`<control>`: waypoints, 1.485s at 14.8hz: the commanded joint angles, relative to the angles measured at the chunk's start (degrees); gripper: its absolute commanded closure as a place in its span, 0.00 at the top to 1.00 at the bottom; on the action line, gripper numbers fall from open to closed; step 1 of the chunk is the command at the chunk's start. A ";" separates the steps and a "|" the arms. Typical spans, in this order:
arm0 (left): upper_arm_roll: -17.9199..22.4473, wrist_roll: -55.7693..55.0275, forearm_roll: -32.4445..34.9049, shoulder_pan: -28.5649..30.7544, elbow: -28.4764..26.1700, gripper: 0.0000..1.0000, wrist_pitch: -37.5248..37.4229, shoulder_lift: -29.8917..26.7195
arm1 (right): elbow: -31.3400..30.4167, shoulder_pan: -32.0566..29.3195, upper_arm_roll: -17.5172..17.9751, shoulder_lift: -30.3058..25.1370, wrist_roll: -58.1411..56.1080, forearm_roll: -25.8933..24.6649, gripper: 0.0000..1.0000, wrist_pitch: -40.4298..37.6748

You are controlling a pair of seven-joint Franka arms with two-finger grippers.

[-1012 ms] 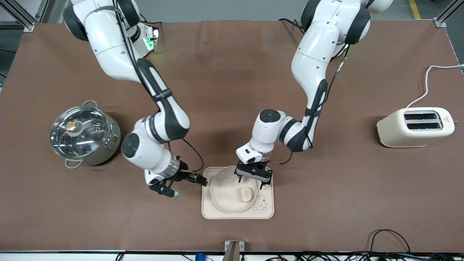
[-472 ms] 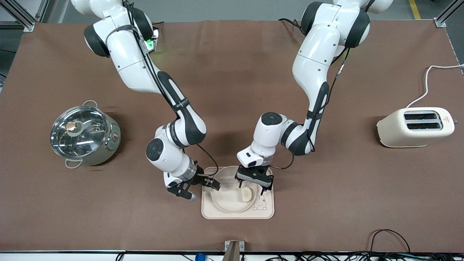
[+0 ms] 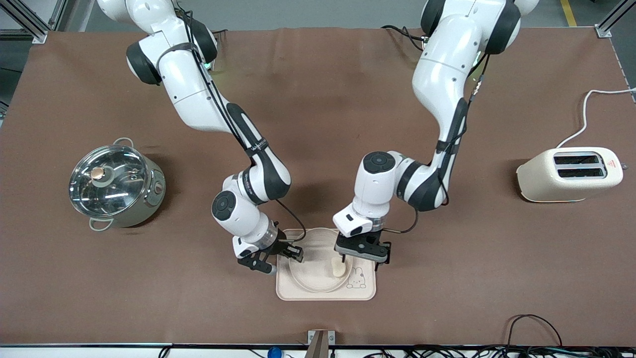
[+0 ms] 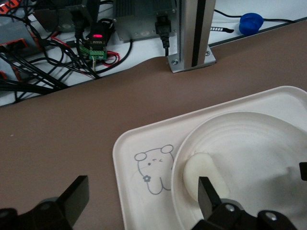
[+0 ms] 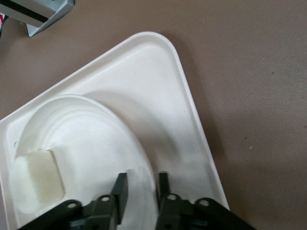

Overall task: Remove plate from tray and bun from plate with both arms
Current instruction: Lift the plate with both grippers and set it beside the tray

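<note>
The round cream plate point(image 3: 310, 273) lies on the rectangular rabbit tray point(image 3: 365, 294). The small pale bun point(image 3: 339, 269) sits in the plate, near the rabbit drawing. My right gripper point(image 3: 290, 257) is at the plate's rim toward the right arm's end. In the right wrist view its narrow-set fingers point(image 5: 142, 188) are closing around the rim of the plate point(image 5: 86, 129), with the bun point(image 5: 36, 179) and tray point(image 5: 163, 72) in view. My left gripper point(image 3: 360, 259) hangs high over the bun and is wide open point(image 4: 142, 199). One finger point(image 4: 208, 196) is in the air above the plate point(image 4: 249, 139) and tray point(image 4: 124, 158).
A steel pot with a glass lid point(image 3: 117, 185) stands toward the right arm's end. A cream toaster point(image 3: 570, 174) with a white cable stands toward the left arm's end. A metal post point(image 3: 320, 343) stands at the table edge nearest the camera.
My right gripper has moved from beside the tray onto the plate's rim. My left gripper has shifted over the bun toward the rabbit drawing and risen. Plate and bun stay put.
</note>
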 commanded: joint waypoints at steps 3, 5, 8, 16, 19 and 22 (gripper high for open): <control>-0.86 1.33 0.69 -0.13 -10.21 1.00 -11.06 -13.30 | 1.93 0.59 -0.62 0.30 -1.66 0.80 0.01 0.65; -2.18 1.33 -0.45 0.48 -13.11 1.00 -18.26 -19.37 | 1.41 0.76 -0.36 -2.24 -2.10 1.15 0.01 0.57; -2.36 1.25 -4.31 0.40 -13.21 1.00 -27.76 -24.30 | -4.44 3.13 -0.27 -8.28 -2.10 0.98 0.01 -2.15; -5.69 -14.55 -13.53 0.31 -22.33 1.00 -35.18 -33.09 | -45.76 6.30 1.49 -33.52 -14.04 1.41 0.00 7.76; -7.18 -19.03 -14.17 -1.35 -29.97 1.00 -29.93 -34.87 | -52.19 5.86 4.47 -34.95 -16.51 1.50 0.00 12.50; -9.13 -25.45 -13.64 -3.10 -32.55 1.00 -19.91 -30.23 | -55.54 5.60 6.75 -34.51 -18.01 1.50 0.00 17.25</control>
